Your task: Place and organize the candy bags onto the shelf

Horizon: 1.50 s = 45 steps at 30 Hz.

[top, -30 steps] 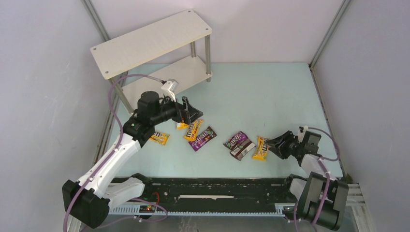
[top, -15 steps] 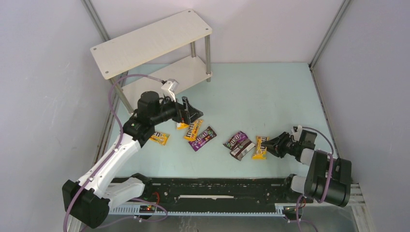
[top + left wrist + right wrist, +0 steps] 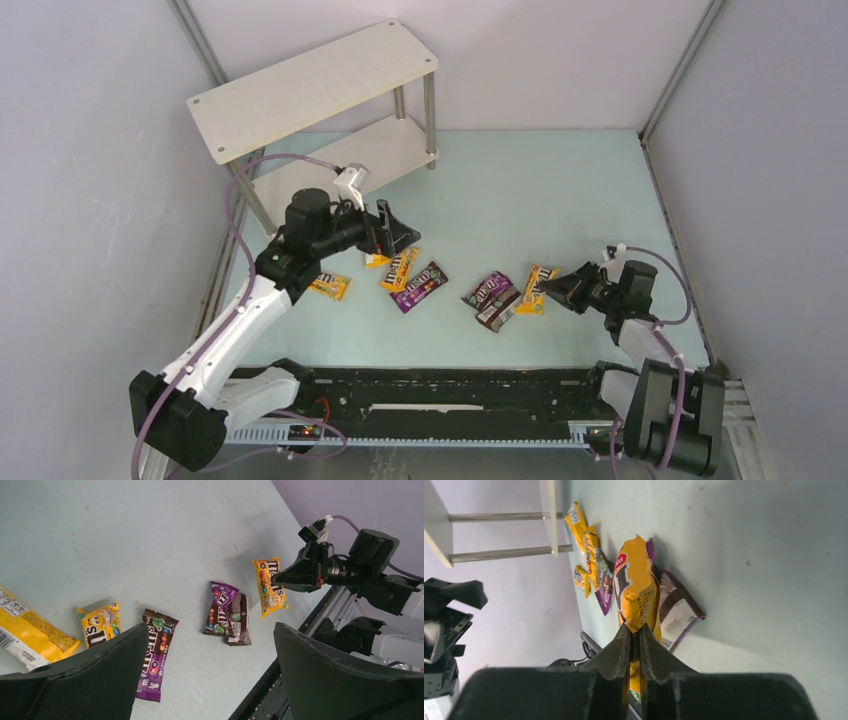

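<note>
— Left gripper (image 3: 385, 228): why hang there?
— Jaws spread wide over the nearer candy bags (image 3: 400, 268), ready to take one from the right gripper. The shelf (image 3: 310, 85) stands just behind.
— And the right gripper (image 3: 556, 292)?
— Clamped on one long side of the yellow bag (image 3: 636, 590), tipping it up beside the brown bag (image 3: 500, 312). Probably off the table (image 3: 560, 190), though that's hard to tell.
</note>
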Each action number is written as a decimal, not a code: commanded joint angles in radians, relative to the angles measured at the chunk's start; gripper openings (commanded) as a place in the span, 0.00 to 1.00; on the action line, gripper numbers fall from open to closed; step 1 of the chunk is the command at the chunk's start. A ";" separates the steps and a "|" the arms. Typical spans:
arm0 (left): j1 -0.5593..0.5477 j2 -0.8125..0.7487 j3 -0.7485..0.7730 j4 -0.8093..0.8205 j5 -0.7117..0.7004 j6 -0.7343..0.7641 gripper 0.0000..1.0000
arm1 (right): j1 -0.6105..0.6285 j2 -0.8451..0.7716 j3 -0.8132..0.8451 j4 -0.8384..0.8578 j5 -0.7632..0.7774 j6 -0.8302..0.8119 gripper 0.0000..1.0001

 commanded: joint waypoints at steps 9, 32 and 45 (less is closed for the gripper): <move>-0.313 0.114 -0.127 0.465 0.128 -0.424 1.00 | 0.286 -0.292 0.071 0.133 0.065 0.389 0.11; -0.518 0.395 -0.566 1.591 -0.302 -0.984 0.72 | 0.741 -0.300 0.118 0.401 0.496 0.674 0.09; -0.551 0.376 -0.598 1.589 -0.428 -0.988 0.49 | 0.855 -0.297 0.116 0.406 0.726 0.687 0.10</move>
